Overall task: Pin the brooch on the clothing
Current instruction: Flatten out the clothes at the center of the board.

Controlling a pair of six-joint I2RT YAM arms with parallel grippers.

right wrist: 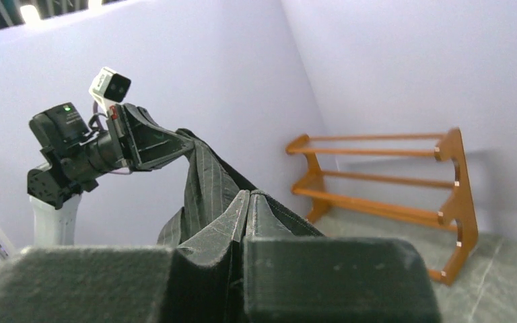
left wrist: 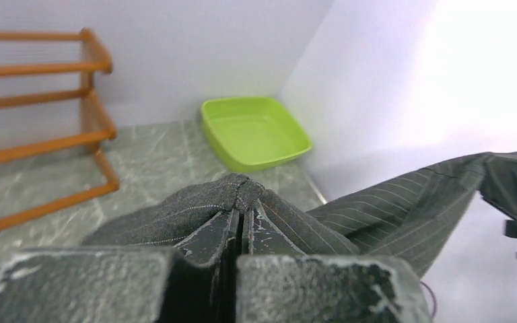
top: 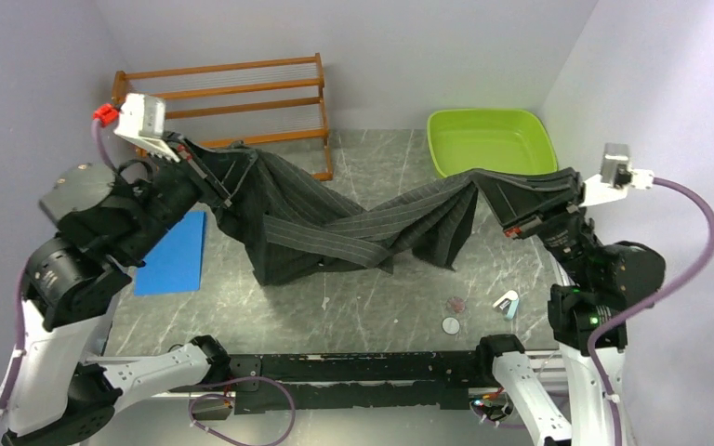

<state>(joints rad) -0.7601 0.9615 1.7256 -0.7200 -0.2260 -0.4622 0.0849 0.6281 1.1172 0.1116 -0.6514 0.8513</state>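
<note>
Hanging between the two arms, the shirt [top: 353, 223] is raised at both ends and sags in the middle above the grey table [top: 372, 307]. The left gripper [top: 221, 186] is clamped tight on a fold at the shirt's left end, just in front of the wooden rack [top: 232, 93]. The right gripper [top: 497, 190] is pinched closed on a fold at the other end, just in front of the green tub [top: 491, 139]. Rack and tub both stand along the back edge against the wall, close behind the lifted cloth. A blue pad [top: 172, 253] lies at the left, beside the drooping cloth and partly under the left arm. Near the front right, apart from the shirt, lie a pinkish disc [top: 453, 304], a white disc [top: 451, 325] and a small white-and-teal piece [top: 507, 302]. Bare tabletop shows between the shirt's lowest folds and the front edge. Pale walls close in the back and both sides.
</note>
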